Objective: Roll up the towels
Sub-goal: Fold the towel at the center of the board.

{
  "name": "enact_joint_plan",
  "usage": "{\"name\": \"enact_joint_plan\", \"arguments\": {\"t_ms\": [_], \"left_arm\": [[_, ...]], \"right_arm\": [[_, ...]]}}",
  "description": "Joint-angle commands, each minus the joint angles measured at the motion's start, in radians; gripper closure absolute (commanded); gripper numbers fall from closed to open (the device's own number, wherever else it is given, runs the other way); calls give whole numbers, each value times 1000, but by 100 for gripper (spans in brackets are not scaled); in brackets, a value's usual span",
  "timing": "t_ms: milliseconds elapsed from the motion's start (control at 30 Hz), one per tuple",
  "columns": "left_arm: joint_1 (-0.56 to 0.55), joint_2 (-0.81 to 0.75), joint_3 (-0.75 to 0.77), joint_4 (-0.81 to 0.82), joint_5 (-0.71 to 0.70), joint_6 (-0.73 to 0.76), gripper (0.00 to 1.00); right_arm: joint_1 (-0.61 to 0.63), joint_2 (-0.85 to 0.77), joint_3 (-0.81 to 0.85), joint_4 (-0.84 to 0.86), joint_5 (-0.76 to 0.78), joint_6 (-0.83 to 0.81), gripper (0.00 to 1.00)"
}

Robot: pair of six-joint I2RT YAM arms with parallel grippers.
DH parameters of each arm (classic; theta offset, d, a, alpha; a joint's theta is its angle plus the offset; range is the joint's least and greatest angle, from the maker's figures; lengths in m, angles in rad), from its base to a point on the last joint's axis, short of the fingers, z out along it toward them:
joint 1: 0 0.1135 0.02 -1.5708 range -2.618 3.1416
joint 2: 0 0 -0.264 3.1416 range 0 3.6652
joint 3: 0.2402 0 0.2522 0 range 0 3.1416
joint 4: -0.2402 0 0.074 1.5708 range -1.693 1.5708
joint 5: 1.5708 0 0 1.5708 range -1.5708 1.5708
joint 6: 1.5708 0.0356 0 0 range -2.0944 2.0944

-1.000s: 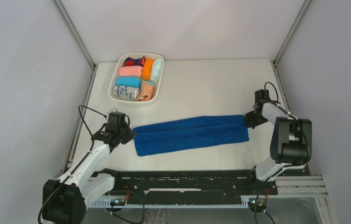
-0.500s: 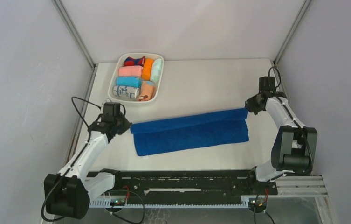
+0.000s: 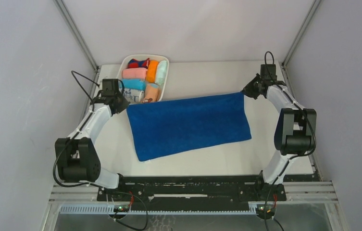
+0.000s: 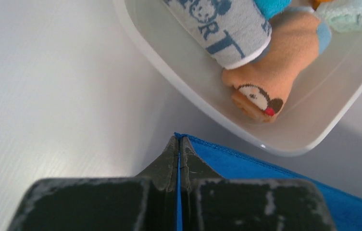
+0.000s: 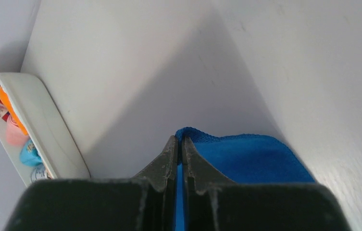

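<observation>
blue towel (image 3: 188, 126) unfolded; left hand (image 3: 124, 107), right hand (image 3: 244, 92) farther back

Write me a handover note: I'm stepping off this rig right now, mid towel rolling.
Left gripper: shut on the blue towel, at its far-left corner beside the tray.
Right gripper: shut on its far-right corner.
Blue towel: spread open across the table, not rolled.
Peach towel: rolled, in the tray's near-right corner.
Done: peach towel.
Left: roll the blue towel, then probably put it in the tray.
</observation>
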Motion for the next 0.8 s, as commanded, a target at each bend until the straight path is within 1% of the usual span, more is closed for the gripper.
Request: {"name": "enact_joint_plan", "arguments": {"t_ms": [0, 100, 233, 400, 500, 667, 767], "left_arm": [[29, 41, 123, 28, -8, 78, 100], [40, 64, 156, 16, 0, 91, 100], [40, 62, 162, 9, 11, 103, 100], [40, 4, 99, -14, 56, 95, 100], [40, -64, 40, -33, 80, 78, 100], [40, -170, -67, -123, 93, 51, 100], [38, -239, -152, -124, 141, 24, 100]], "right_arm": [[-3, 33, 81, 121, -47, -77, 100], [-4, 60, 117, 131, -69, -93, 100], [-13, 66, 131, 139, -92, -105, 100], [-24, 39, 119, 89, -160, -135, 100], [-36, -5, 65, 57, -174, -150, 100], [-66, -95, -73, 50, -162, -170, 100], [-81, -131, -140, 42, -156, -183, 100]]}}
